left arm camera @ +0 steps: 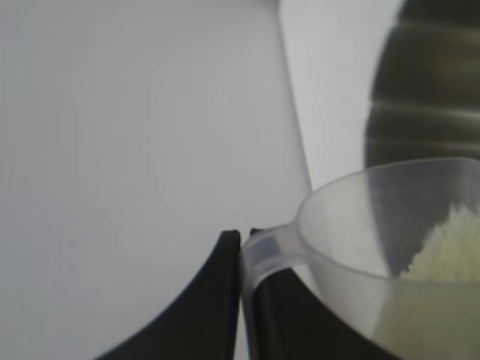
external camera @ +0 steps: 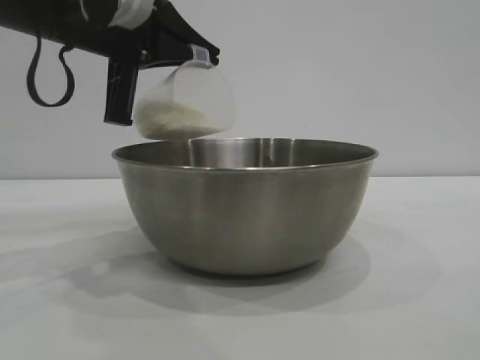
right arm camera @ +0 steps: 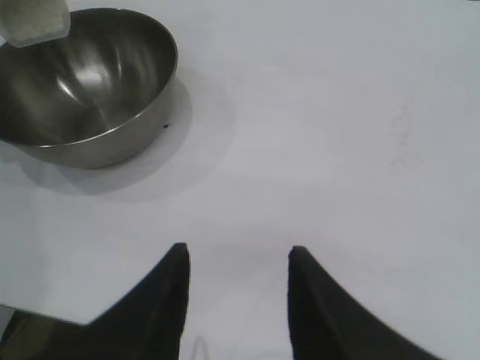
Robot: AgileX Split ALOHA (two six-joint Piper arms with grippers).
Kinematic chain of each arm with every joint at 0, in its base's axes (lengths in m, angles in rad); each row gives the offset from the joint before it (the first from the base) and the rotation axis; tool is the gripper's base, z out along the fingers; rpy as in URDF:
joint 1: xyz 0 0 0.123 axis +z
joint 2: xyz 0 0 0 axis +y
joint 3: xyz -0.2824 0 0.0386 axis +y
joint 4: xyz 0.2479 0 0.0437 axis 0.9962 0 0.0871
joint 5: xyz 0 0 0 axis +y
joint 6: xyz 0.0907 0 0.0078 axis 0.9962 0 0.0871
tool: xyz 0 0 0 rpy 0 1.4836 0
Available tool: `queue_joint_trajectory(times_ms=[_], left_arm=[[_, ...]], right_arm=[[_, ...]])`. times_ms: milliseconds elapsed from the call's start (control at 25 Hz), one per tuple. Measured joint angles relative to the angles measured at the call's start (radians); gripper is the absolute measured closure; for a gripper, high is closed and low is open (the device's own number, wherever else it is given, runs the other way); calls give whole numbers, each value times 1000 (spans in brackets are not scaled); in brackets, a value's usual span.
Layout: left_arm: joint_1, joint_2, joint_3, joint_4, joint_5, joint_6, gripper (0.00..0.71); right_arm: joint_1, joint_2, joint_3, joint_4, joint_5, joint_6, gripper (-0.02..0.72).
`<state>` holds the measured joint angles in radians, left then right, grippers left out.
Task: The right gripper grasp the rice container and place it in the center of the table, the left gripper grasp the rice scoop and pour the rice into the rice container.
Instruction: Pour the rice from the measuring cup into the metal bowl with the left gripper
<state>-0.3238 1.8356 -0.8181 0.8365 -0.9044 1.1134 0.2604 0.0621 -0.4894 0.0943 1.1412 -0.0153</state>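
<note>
The steel rice container (external camera: 246, 206) stands upright on the white table (external camera: 420, 300), in the middle of the exterior view. My left gripper (external camera: 196, 52) holds the rice scoop (external camera: 187, 101) by its small handle, tilted above the container's left rim. Pale rice (external camera: 169, 118) lies heaped in the scoop's lower side. In the left wrist view the two black fingers (left arm camera: 217, 292) pinch the clear handle of the rice scoop (left arm camera: 390, 225), rice (left arm camera: 450, 247) inside it. My right gripper (right arm camera: 236, 251) hangs open over bare table, away from the rice container (right arm camera: 90, 82), nothing between its fingers.
A black cable loop (external camera: 46, 75) hangs under the left arm at the upper left. White table surface stretches around the bowl on all sides.
</note>
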Motion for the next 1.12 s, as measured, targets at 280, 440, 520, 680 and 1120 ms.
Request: queue_joint_trajectory(times_ms=[280,440,520,680,1120], left_arm=[[-26,0,-64,119,53,105,710],[-61,0,-104,186,68,153,710],[-68,0,-117,214,70,181,710],[-69,0,-140,266,99,227,710],[-69,-47,-206,437,164,286,710]], right_arm=[[0,0,0,0,0,0,436],[0,0,0,0,-2,2,436],[0,0,0,0,-2,4,436],[0,0,0,-15,-2,22,436],[0,0,0,-19,-2,28,436]])
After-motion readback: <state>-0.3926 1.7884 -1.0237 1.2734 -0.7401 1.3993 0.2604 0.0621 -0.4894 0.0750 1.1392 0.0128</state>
